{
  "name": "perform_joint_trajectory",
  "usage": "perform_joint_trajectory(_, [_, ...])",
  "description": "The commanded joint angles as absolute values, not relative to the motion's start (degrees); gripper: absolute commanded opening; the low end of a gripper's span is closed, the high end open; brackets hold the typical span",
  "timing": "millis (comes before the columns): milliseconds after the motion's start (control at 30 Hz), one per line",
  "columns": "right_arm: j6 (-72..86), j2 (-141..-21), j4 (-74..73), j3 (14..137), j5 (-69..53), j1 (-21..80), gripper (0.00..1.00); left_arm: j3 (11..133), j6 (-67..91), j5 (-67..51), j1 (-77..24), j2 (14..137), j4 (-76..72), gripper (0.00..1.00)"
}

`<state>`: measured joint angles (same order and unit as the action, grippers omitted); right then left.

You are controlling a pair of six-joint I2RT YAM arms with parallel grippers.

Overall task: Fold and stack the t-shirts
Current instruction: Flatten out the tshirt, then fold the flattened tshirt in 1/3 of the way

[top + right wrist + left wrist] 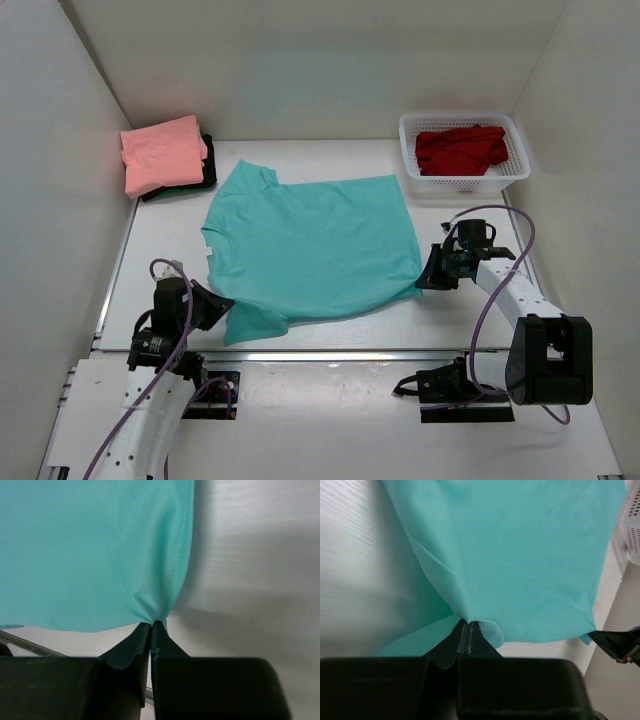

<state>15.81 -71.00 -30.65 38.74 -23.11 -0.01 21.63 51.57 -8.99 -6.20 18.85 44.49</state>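
Note:
A teal t-shirt lies spread across the middle of the table. My left gripper is shut on its near left corner, and in the left wrist view the cloth bunches at the closed tips of that gripper. My right gripper is shut on the near right hem corner; the right wrist view has the hem pinched at that gripper's tips. A folded salmon pink t-shirt rests on a very dark t-shirt at the back left. A red t-shirt lies crumpled in the basket.
A white mesh basket stands at the back right. White walls enclose the table on the left, back and right. A metal rail runs along the table's near edge, with both arm bases on its near side.

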Motion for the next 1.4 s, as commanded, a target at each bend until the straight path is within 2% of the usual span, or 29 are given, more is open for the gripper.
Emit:
perform_joint_trajectory(0, [11.78, -70.22, -35.15, 41.04, -20.40, 1.49, 0.00, 24.87, 51.86, -5.10, -6.42, 21.00, 47.11, 0.00])
perform_joint_trajectory(267, [9.49, -79.26, -33.84, 49.03, -19.86, 1.76, 0.00, 24.34, 51.77, -1.06, -4.05, 26.19, 41.85, 0.00])
perform_joint_trajectory(533, [9.41, -89.98, -33.40, 58.35, -22.15, 0.09, 0.00, 27.50, 47.21, -1.49, -0.97, 38.74, 31.39, 0.00])
perform_joint_trajectory(1033, [8.70, -101.77, -33.31, 69.96, -26.19, -1.84, 0.00, 31.90, 43.33, -4.39, 2.20, 57.21, 18.82, 0.00])
perform_joint_trajectory(1067, [8.88, -102.39, -33.14, 71.01, -26.89, -1.93, 0.01, 31.99, 42.55, -4.22, 2.55, 59.13, 17.85, 0.01])
perform_joint_trajectory(1133, [8.96, -103.44, -31.91, 71.80, -29.34, -2.46, 0.19, 33.30, 41.84, -4.39, 2.98, 61.52, 16.36, 0.05])
perform_joint_trajectory(1167, [9.40, -103.80, -31.73, 72.85, -29.79, -2.63, 0.24, 33.57, 41.05, -4.66, 3.08, 63.70, 15.74, 0.16])
perform_joint_trajectory(1200, [9.75, -104.15, -31.12, 73.21, -30.58, -2.81, 0.37, 34.36, 40.52, -4.75, 3.51, 65.81, 14.69, 0.57])
perform_joint_trajectory(1233, [10.71, -104.59, -30.24, 73.56, -30.85, -2.81, 0.42, 34.97, 40.17, -5.36, 3.60, 66.79, 13.81, 0.96])
perform_joint_trajectory(1367, [11.25, -104.41, -30.32, 75.93, -29.18, -2.55, 0.46, 38.05, 39.46, -6.24, 4.48, 70.83, 11.87, 0.99])
